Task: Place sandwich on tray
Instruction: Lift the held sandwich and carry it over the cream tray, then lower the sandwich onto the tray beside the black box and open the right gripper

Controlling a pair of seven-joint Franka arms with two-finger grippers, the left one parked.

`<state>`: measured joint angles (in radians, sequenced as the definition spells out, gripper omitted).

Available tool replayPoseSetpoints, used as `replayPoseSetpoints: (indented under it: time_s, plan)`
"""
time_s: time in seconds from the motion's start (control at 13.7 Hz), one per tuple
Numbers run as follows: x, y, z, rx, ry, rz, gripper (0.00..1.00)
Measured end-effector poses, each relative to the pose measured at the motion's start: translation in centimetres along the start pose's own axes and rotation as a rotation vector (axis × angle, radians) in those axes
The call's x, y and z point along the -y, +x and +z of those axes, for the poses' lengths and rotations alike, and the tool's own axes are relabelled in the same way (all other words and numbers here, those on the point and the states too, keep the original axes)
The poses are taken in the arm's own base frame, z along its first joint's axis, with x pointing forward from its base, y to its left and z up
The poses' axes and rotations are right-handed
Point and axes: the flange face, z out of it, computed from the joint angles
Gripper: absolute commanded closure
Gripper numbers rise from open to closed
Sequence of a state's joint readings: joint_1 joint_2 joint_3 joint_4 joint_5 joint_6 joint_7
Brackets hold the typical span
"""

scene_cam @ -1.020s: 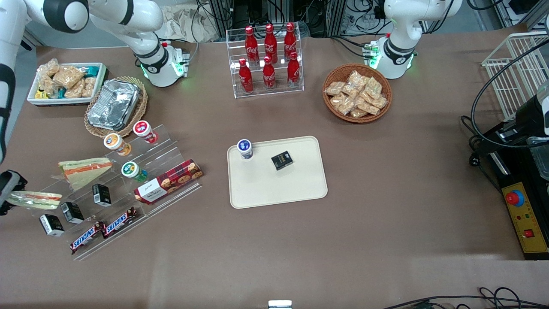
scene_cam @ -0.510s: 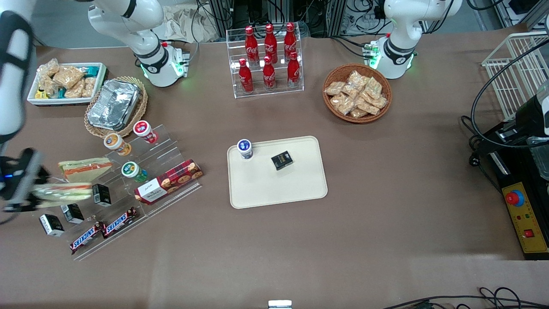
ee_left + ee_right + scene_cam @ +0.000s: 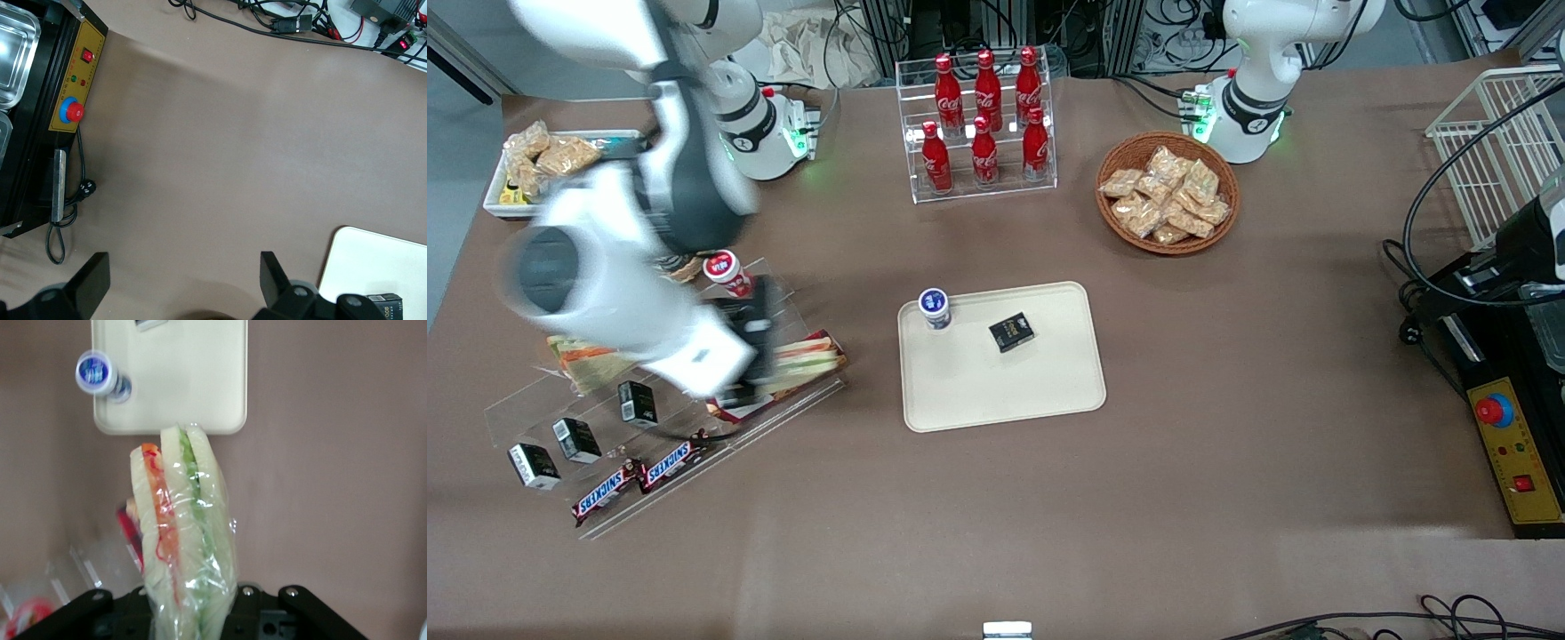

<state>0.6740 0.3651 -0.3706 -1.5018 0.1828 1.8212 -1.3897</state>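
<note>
**Sandwich carried in the gripper above the acrylic display stand, short of the tray.**

Front view: the gripper (image 3: 758,356) hangs over the tiered acrylic stand (image 3: 783,307), its jaws clamped on one end of the sandwich (image 3: 807,361), which projects toward the tray (image 3: 1005,391) but remains apart from it. The sandwich is above the red biscuit box (image 3: 829,345). On the tray stand a blue-lidded cup (image 3: 935,308) and a small black box (image 3: 1011,332).
Right wrist view: the sandwich (image 3: 181,533), clear-wrapped with red-orange and green filling stripes, extends from between the jaws toward the tray (image 3: 200,387); its tip lies just short of the tray's rim. The blue-lidded cup (image 3: 97,372) sits at a tray corner.
Left wrist view: one tray corner (image 3: 373,263) and the black box (image 3: 385,305) appear on the brown table (image 3: 220,147).
</note>
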Motion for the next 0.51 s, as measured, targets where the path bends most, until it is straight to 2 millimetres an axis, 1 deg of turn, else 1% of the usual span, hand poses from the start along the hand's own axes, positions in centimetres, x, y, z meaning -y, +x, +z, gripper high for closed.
replayPoseSetpoints:
  time_s: [0.15,0.29,0.44,0.51]
  plan:
    - [0.9,6.6,2.9,0.014,-0.024,-0.002,1.0]
    - [1.9,12.7,6.5,0.022,-0.07,-0.023,1.0]
    - [2.1,17.9,11.0,0.008,-0.185,-0.089,1.0]
    - [2.2,19.9,13.5,-0.002,-0.234,-0.119,1.0]
